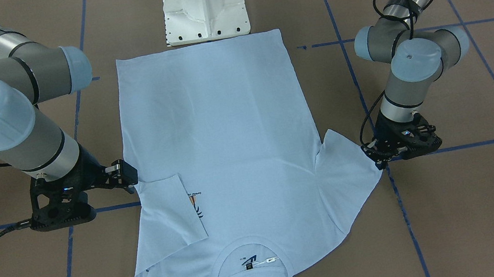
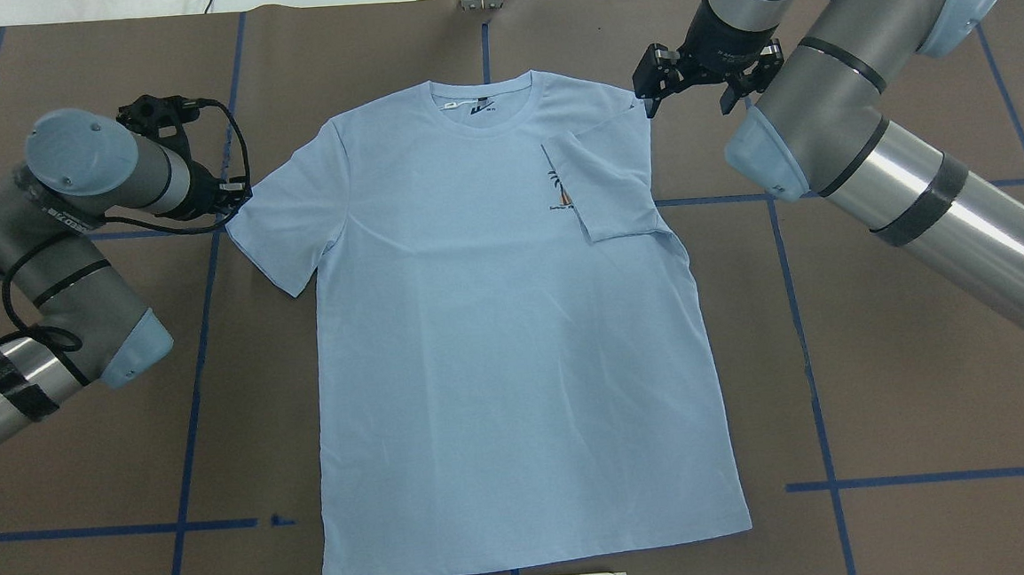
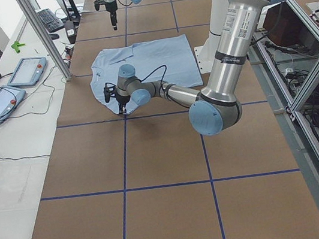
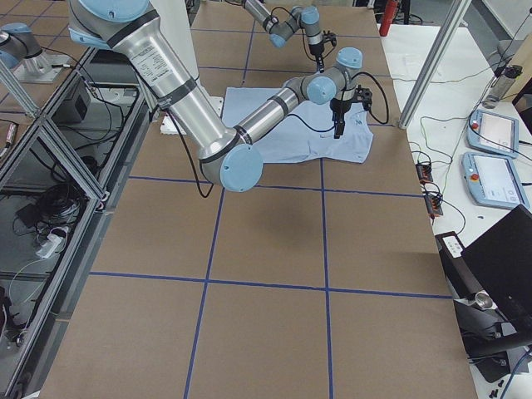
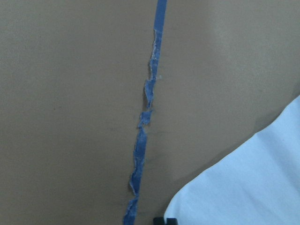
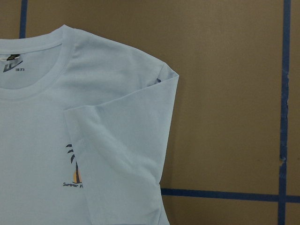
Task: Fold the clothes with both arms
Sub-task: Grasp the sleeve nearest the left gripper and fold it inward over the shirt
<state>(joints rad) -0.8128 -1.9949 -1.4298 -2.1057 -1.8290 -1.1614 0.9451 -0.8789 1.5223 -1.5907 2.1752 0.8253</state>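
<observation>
The T-shirt (image 2: 498, 350) lies flat on the tabletop (image 2: 908, 370), light and limp, and is probably best pinched at its edges. The right hand (image 2: 687, 99) hovers by its shoulder with fingers apart. The left hand (image 2: 235, 196) meets the spread sleeve (image 2: 286, 221), and it is closed.

Bright, even light comes from above. Shadows on the brown surface (image 2: 928, 404) are soft. In the overhead view the silver tube of the right arm (image 2: 975, 224) shows glare at 3 o'clock. The left wrist view is slightly soft.
</observation>
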